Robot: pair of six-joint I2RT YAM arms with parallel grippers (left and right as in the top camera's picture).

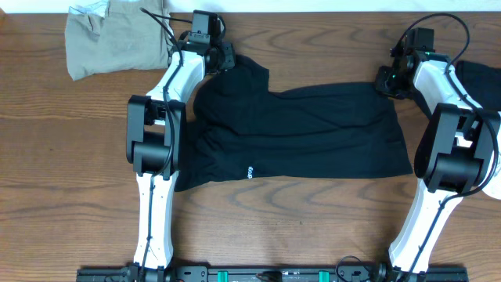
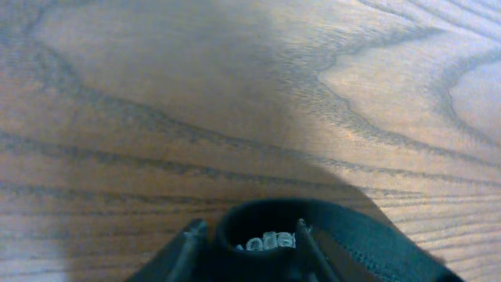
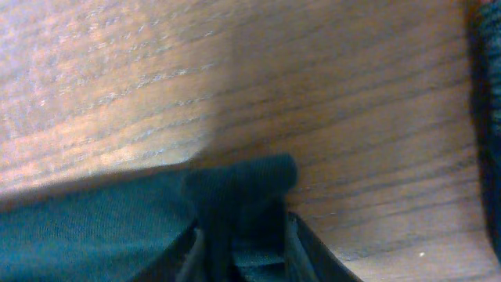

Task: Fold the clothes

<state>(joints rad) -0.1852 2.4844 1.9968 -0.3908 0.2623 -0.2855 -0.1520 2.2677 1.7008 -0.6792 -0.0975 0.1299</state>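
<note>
A black garment [image 1: 293, 133] lies spread across the middle of the wooden table, with a small white logo near its lower left. My left gripper [image 1: 227, 56] is at the garment's far left corner and is closing on the black fabric [image 2: 266, 227], whose bunched edge with a white label shows between the fingers [image 2: 249, 239]. My right gripper [image 1: 386, 81] is at the garment's far right corner and is closing on a fold of the black fabric [image 3: 243, 196] between its fingers [image 3: 243, 235].
A folded beige garment [image 1: 109, 39] lies at the far left of the table. A dark item [image 1: 481, 78] and something white [image 1: 495, 168] sit at the right edge. Bare wood lies beyond both grippers.
</note>
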